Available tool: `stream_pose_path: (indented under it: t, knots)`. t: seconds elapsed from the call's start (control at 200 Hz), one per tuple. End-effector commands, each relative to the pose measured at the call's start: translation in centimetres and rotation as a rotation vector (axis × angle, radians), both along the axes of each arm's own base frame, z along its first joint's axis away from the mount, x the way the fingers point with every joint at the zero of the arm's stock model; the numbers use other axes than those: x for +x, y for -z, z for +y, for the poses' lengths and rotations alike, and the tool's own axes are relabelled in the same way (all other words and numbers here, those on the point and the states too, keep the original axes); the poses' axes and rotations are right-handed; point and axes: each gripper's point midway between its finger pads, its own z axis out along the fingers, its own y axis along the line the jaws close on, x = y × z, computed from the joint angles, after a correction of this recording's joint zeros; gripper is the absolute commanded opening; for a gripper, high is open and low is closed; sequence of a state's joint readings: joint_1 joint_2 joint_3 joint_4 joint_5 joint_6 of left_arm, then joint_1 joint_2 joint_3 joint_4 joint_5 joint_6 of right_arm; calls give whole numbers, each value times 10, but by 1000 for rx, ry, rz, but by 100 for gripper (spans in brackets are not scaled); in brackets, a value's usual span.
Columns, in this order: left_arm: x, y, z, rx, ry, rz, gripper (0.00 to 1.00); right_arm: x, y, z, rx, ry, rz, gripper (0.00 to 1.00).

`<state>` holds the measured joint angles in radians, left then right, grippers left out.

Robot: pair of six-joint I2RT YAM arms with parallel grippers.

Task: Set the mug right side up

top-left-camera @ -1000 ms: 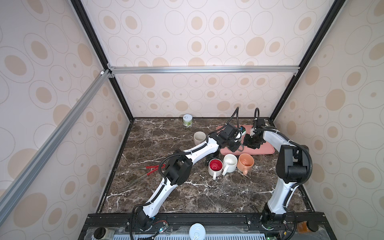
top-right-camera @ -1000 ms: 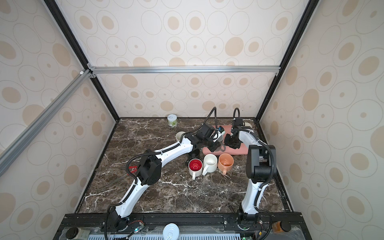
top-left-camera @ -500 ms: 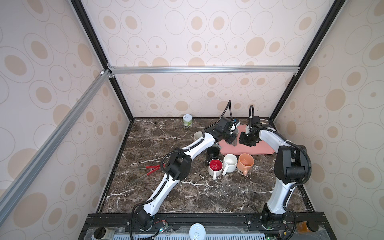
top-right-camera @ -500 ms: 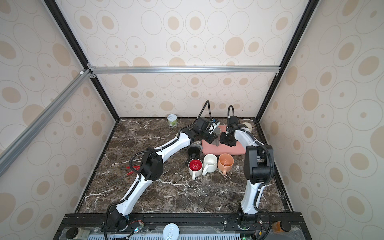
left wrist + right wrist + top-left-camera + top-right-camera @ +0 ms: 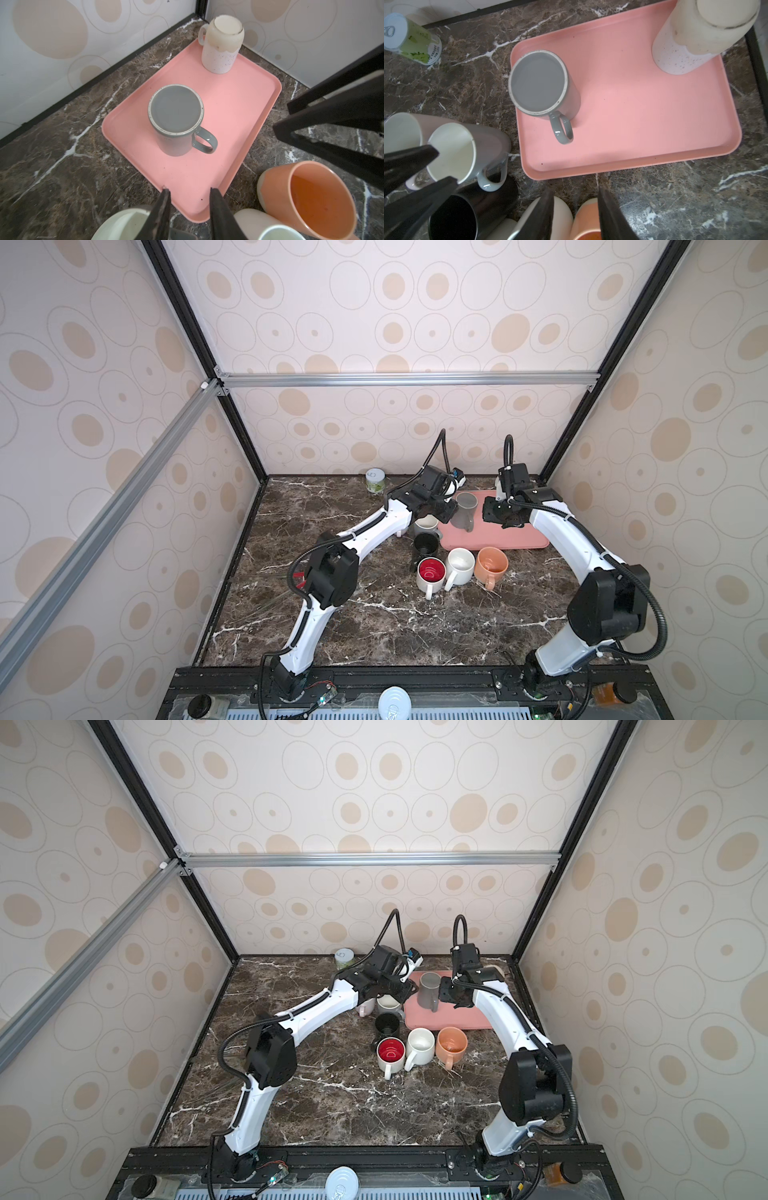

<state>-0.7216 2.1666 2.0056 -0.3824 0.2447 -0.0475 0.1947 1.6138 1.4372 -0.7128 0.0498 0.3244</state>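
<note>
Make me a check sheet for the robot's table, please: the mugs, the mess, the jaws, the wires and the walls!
Surface: dark marble tabletop with white veins.
Job's things: grey mug and speckled mug both stand base up on the pink tray.
Clutter: red-lined mug, white mug, orange mug and black mug upright in front of the tray; can by the back wall.
Grippers: left gripper and right gripper flank the grey mug without touching it; jaws open, holding nothing.
Cables: a black hose arches over each wrist, clear of the mugs.
Surroundings: spotted walls, metal bar across the back.
</note>
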Motion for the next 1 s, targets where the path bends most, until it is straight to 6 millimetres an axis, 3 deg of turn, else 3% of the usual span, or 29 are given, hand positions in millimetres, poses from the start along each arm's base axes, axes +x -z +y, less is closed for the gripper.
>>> stream_pose_path:
  t: [0.0, 0.18, 0.32, 0.505, 0.735, 0.995]
  knots:
    - [5, -39, 8, -34, -10, -122, 34, -10, 14, 7, -55, -22, 29, 44]
    - [2, -49, 13, -27, -14, -124, 35, 3, 32, 19, -96, -62, 80, 47]
    - [-9, -38, 19, -59, -19, -77, 36, 18, 43, 23, -123, -71, 122, 49]
    - [-24, -20, 38, -97, -52, -34, 37, 37, 58, 13, -215, -46, 164, 50]
    - [-27, -7, 57, -88, -81, -7, 37, 54, 73, 15, -226, -44, 170, 49]
    - [-23, -1, 64, -75, -84, 8, 37, 70, 89, 19, -241, -48, 181, 46]
